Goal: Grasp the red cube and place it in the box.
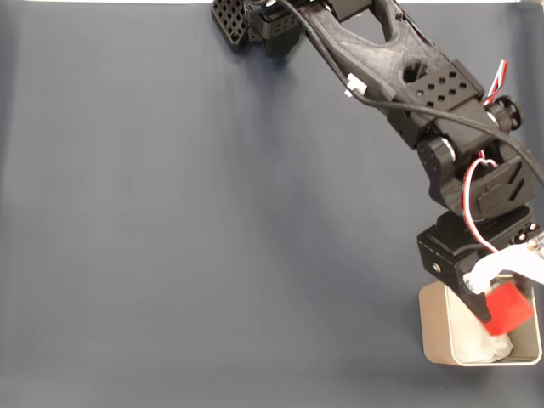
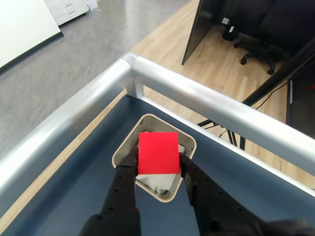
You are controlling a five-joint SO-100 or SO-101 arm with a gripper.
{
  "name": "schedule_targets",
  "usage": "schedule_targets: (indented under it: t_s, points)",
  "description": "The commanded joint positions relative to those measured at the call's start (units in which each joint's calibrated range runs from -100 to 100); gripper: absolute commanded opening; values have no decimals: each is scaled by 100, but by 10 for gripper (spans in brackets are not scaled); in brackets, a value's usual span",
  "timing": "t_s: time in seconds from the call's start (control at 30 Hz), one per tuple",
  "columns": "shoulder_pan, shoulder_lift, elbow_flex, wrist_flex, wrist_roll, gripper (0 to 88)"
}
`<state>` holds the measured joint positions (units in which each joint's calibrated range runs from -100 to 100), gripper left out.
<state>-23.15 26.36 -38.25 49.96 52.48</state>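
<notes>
The red cube (image 1: 509, 310) (image 2: 158, 153) is held between the black fingers of my gripper (image 1: 501, 308) (image 2: 157, 164), which is shut on it. It hangs just above the box (image 1: 438, 340) (image 2: 125, 142), a beige-grey square container with rounded corners in the table's bottom right corner of the fixed view. White wadded lining (image 1: 491, 347) (image 2: 156, 183) shows inside the box under the cube. In the wrist view the cube covers most of the box's inside.
The dark blue table surface (image 1: 212, 238) spreads left of the box. A silver metal rail (image 2: 197, 96) borders the table corner just beyond the box. The black arm (image 1: 408, 76) reaches in from the top of the fixed view.
</notes>
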Motion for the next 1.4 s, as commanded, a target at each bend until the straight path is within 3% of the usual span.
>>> schedule_targets:
  t_s: [0.0,0.37,1.37]
  points:
    - [-36,-79,-327,-144,-78,304]
    - [-36,-88,-281,-152,34,385]
    - [13,-71,-281,-250,63,395]
